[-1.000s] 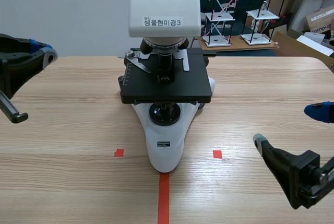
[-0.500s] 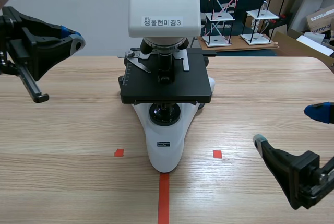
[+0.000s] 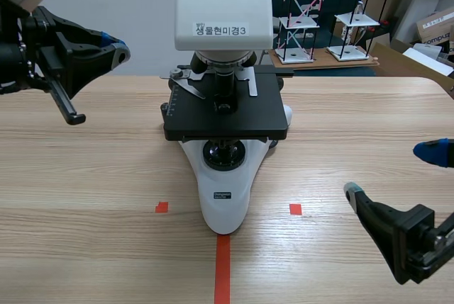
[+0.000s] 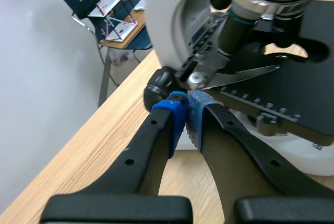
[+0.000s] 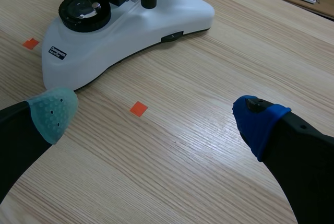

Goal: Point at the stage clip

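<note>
A white microscope (image 3: pixel 224 27) stands mid-table with a black stage (image 3: pixel 225 116). On the stage lies a thin silver stage clip (image 3: pixel 186 83), whose blade (image 4: pixel 240 75) runs from a round screw at the stage's left rear. My left gripper (image 3: pixel 118 49) hangs raised to the left of the stage, shut on nothing, with its blue pads pressed together (image 4: pixel 187 110) and aimed at the clip's screw end, still a gap short of it. My right gripper (image 3: pixel 391 171) rests low at the front right, open, with nothing between its fingers (image 5: pixel 154 117).
The white microscope base (image 5: pixel 130 23) stretches toward the front edge, between orange-red tape marks (image 3: pixel 295 209). Behind the table stand a chair and white stick-and-plate models (image 3: pixel 301 13). Bare wood lies left and right of the microscope.
My left gripper has moved level to the right, toward the microscope's stage. The right arm has kept still.
</note>
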Robot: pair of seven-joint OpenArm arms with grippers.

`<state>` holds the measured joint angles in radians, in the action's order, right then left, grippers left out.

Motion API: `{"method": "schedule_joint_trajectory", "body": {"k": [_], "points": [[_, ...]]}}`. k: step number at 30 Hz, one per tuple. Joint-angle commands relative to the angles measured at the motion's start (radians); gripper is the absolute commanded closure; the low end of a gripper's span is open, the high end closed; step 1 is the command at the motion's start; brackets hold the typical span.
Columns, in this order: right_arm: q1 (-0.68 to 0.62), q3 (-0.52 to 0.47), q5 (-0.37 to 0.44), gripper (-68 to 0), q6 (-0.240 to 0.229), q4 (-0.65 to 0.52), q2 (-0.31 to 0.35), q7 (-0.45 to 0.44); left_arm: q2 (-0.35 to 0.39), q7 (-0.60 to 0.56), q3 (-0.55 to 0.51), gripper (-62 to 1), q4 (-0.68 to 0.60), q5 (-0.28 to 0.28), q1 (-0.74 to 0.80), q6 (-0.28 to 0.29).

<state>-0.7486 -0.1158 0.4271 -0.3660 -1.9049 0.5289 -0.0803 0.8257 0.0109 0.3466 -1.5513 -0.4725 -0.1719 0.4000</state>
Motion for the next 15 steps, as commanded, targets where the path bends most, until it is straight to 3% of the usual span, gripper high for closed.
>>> {"method": "schedule_joint_trajectory", "body": {"k": [1,15], "points": [[-0.002,-0.008,0.004,-66.5,0.0,-0.016,0.008,-0.012,0.001,-0.014,0.012,-1.5,0.0,-0.008,-0.016,0.016],[-0.002,-0.008,0.004,-66.5,0.0,-0.016,0.008,-0.012,-0.035,-0.018,0.035,-1.5,0.03,-0.007,-0.031,0.049]]}}
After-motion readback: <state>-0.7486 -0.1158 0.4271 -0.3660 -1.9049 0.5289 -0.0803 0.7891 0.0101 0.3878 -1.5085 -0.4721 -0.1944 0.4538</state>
